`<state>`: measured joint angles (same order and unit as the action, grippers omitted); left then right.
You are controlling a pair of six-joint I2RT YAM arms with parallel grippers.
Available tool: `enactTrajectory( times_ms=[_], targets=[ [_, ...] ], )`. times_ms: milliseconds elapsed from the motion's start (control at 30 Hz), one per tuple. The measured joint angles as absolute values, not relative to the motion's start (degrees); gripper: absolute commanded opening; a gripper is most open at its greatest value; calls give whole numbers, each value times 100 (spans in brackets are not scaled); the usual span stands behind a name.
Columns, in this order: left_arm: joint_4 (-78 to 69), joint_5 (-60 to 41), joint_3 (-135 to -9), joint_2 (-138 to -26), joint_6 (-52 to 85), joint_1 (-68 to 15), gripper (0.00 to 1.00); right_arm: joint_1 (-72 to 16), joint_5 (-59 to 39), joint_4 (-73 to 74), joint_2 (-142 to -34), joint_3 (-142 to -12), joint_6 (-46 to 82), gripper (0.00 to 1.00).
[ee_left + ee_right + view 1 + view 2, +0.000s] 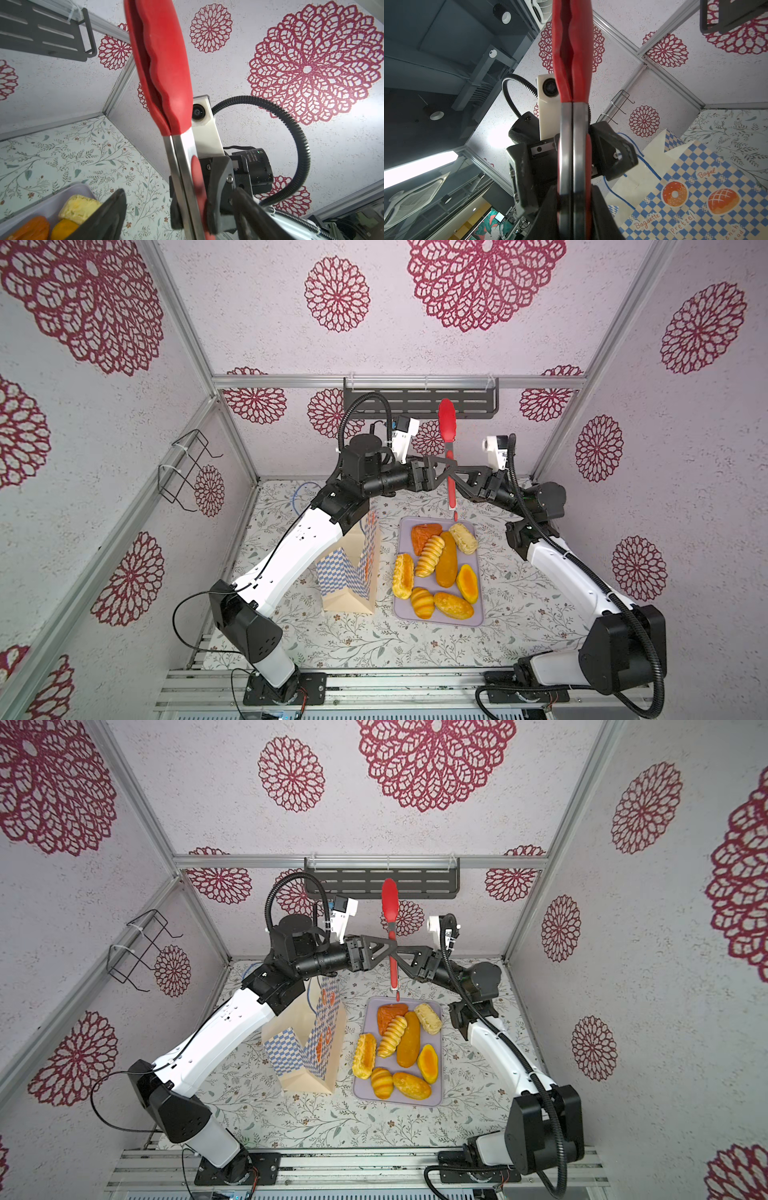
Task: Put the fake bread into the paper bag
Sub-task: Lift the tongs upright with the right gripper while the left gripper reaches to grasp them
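Top view | right gripper clamps red tongs, clear of tray rim | left gripper spread astride them

I count eight loaves, one bag, one tray and one pair of tongs.

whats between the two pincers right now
Red tongs, held upright. The right pincer is shut on their steel arms and the left pincer stands open around them, clearest in both wrist views.
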<state>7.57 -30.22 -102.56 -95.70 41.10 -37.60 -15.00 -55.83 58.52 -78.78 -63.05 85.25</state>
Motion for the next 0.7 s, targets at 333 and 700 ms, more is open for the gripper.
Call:
enactTrajectory(
  times_ms=[333,700],
  targets=[
    [464,-3175,-10269,-9616,4263,-3763,55,-1540,-5629,5913,-7878,-6302,8582,22],
    [217,-3299,-10269,-9618,4442,-3760,45,-1575,-5774,5920,-7876,-6302,8630,21]
  ],
)
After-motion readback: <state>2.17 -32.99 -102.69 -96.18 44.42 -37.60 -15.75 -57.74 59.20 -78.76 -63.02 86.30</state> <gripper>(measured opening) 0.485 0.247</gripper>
